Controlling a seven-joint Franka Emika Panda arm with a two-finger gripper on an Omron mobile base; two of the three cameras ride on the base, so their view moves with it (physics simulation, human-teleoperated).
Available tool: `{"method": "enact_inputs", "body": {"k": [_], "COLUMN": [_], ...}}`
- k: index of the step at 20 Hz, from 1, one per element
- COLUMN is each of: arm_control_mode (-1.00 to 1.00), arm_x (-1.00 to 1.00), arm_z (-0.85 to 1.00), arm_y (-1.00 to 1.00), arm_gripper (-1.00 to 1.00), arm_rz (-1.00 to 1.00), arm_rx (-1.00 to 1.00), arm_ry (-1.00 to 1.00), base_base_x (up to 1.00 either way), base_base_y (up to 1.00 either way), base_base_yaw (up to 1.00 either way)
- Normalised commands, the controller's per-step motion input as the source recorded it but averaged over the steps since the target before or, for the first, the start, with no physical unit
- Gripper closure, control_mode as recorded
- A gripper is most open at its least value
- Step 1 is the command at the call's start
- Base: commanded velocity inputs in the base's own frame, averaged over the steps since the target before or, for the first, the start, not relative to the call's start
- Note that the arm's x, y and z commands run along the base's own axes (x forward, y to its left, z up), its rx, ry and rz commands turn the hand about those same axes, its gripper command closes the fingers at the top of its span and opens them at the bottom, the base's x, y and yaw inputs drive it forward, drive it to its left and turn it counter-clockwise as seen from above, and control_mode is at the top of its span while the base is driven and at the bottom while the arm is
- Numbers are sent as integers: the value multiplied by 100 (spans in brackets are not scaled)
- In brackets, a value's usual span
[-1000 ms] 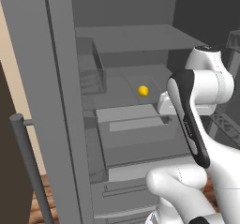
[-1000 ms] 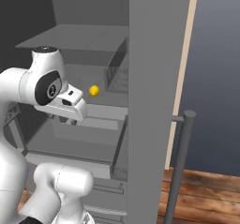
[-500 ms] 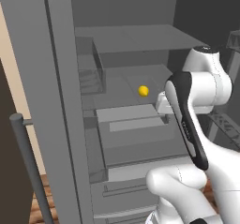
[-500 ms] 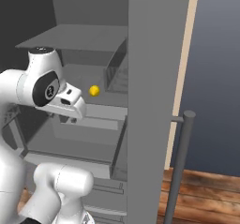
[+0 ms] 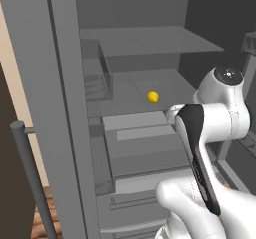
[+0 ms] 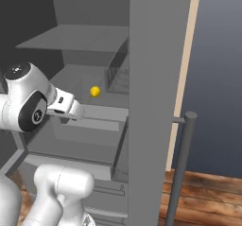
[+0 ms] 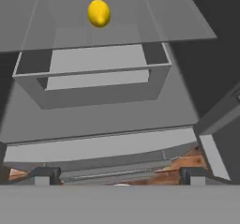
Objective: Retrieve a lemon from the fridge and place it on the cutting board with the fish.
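While the two small dark finger tips (image 7: 46, 175) stood at the bottom corners of the hand view, far apart with nothing between them, the two-finger gripper (image 7: 119, 176) was spread as wide as it goes and held nothing at all. Its jaws touched no object; past them lay a grey pull-out drawer (image 7: 93, 78) in the middle of the frame and reddish-brown wood floor low down.

Up at the top centre of the hand view sat the small bright yellow roundish lemon (image 7: 99, 13), resting on a flat grey shelf (image 7: 187, 21) well clear of the fingers. From the left base view the lemon (image 5: 153, 97) showed just above centre, alone on that shelf inside the tall grey open fridge (image 5: 65, 108), with the white arm's hand (image 5: 175, 114) just to its lower right. From the right base view the lemon (image 6: 95, 91) lay left of centre, the white hand (image 6: 66, 108) below and left of it, apart from it. A long vertical grey bar handle (image 6: 182, 168) stood at lower right.

No brand, label or writing could be read anywhere.
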Motion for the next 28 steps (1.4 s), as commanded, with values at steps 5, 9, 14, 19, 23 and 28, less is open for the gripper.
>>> {"method": "enact_inputs", "body": {"k": [5, 9, 14, 19, 23, 28], "arm_control_mode": [-100, -100, -100, -100, -100, -100], "arm_x": [1, 35, 50, 63, 64, 54], "arm_z": [14, 20, 14, 0, 0, 0], "arm_y": [0, 0, 0, 3, 0, 0], "arm_gripper": [-100, -100, -100, -100, -100, -100], "arm_rz": [0, 0, 0, 0, 0, 0], "arm_rx": [0, -1, -3, 0, 0, 0], "arm_ry": [-24, -12, -1, 1, 0, 0], "base_base_x": [0, 0, 0, 0, 0, 0], "base_base_y": [0, 0, 0, 0, 0, 0], "base_base_yaw": [0, 0, 0, 0, 0, 0]}}
